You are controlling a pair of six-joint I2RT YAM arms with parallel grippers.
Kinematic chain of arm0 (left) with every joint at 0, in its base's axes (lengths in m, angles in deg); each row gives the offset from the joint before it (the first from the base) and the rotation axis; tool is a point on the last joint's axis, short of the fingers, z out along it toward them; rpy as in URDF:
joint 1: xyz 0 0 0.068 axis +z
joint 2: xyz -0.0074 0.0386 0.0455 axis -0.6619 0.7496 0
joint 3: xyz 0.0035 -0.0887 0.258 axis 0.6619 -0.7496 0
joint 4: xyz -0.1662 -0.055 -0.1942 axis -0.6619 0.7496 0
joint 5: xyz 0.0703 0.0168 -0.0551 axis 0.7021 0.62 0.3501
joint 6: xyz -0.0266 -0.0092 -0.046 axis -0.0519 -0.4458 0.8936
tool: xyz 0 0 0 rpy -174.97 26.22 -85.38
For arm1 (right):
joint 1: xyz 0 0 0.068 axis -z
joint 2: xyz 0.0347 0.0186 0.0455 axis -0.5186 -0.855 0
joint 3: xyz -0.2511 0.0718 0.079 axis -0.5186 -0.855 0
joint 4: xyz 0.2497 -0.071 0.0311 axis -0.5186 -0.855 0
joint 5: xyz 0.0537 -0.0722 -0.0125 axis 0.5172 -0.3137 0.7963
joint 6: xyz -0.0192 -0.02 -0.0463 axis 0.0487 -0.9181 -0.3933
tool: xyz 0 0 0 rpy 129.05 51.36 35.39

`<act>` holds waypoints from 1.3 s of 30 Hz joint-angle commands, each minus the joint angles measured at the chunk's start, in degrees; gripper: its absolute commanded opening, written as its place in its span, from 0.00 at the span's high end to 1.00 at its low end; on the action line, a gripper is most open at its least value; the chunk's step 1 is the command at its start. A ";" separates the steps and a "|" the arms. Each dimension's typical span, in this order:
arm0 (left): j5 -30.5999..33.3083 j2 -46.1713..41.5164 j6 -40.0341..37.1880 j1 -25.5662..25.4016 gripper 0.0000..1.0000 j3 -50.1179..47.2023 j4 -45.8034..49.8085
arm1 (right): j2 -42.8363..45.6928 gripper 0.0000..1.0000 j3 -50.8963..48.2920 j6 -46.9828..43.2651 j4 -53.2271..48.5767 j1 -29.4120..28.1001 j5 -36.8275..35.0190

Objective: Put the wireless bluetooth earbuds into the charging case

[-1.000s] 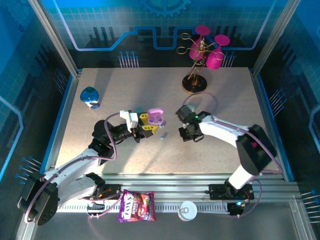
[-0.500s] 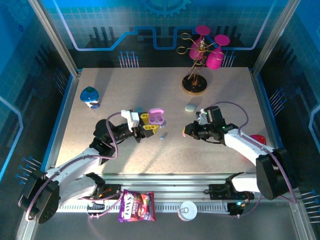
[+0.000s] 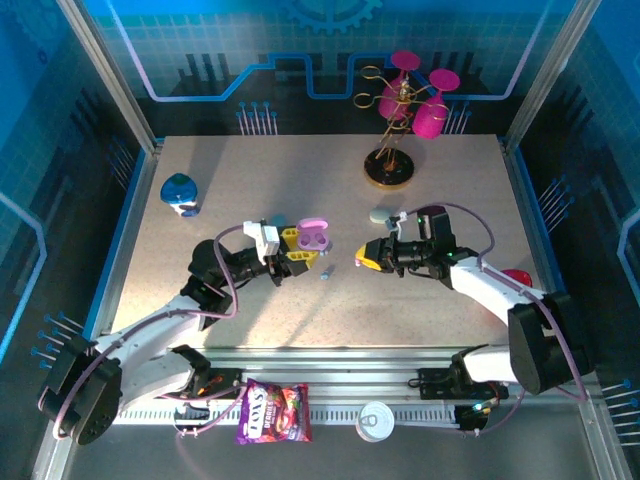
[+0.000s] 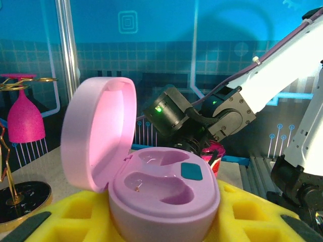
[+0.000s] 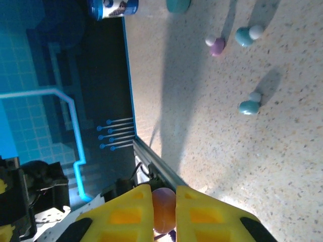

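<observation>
The top camera looks down from above the near edge on the whole desk [image 3: 300, 180]. The left wrist camera, close behind the pink case [image 4: 161, 191] also seen from above, faces right. The right wrist camera faces left.

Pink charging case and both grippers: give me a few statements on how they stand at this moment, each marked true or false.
1. The pink charging case has its lid open. True.
2. Both wells of the case are filled. False: both wells look empty in the left wrist view.
3. The left gripper holds the case. True.
4. The right gripper has its jaws wide apart and empty. False: they are shut on a small rounded piece.
5. Loose earbuds lie on the table. True.
</observation>
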 commanded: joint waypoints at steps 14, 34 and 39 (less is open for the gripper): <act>0.32 0.68 -0.17 0.40 0.68 0.79 -0.63 | -1.84 0.90 7.77 -4.77 -9.01 2.37 3.90; -0.49 1.34 0.22 0.41 0.68 1.10 -1.06 | -2.77 0.92 15.02 -11.17 -25.00 2.69 3.69; -0.65 1.68 0.36 0.45 0.69 1.05 -1.30 | -1.99 0.92 14.76 -9.37 -24.14 2.70 1.68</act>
